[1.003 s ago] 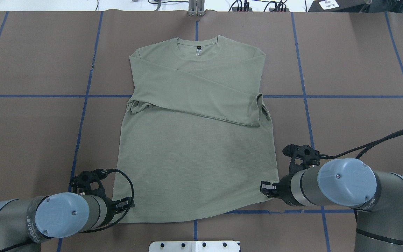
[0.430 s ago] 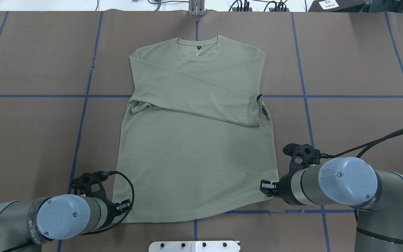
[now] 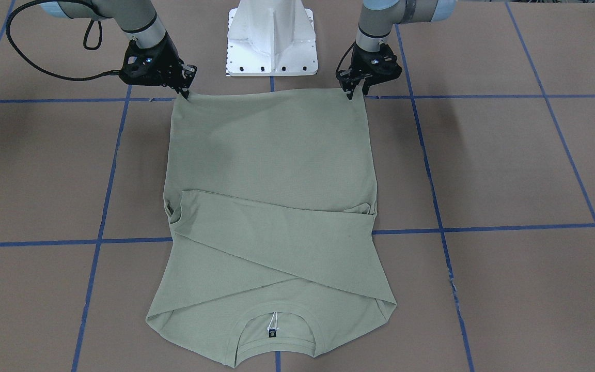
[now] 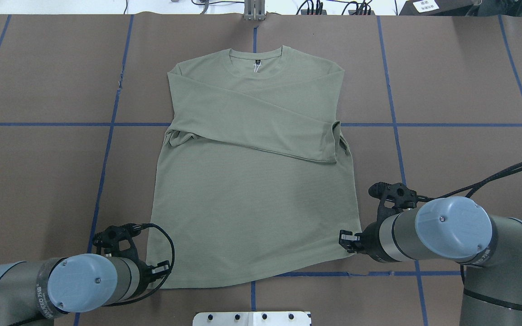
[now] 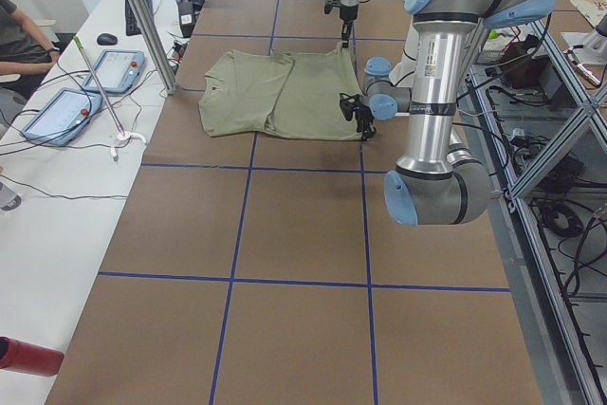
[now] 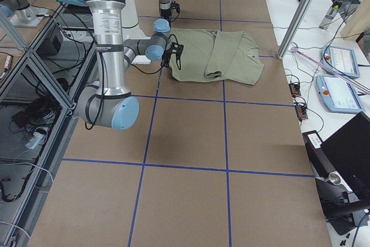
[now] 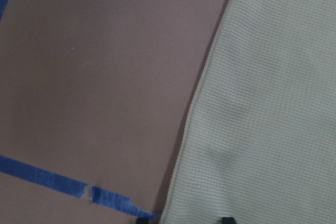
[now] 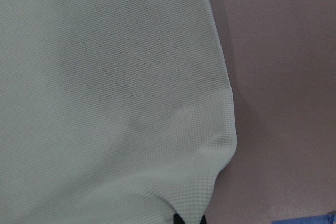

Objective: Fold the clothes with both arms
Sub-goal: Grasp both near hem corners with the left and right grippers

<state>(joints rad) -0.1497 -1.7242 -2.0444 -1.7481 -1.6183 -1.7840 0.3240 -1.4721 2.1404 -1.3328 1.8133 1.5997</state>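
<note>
Two hem corners targeted: right end effector (image 3: 186, 92) pinching shirt (image 3: 271, 170), left end effector (image 3: 353, 92) open astride; next close, lift together.

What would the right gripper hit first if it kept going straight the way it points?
The right gripper points down at a hem corner of the shirt, so it would press that cloth first, then probably the table beneath.

Brown table (image 4: 39, 181), blue tape grid (image 4: 61, 124); white pedestal (image 3: 271, 36).
</note>
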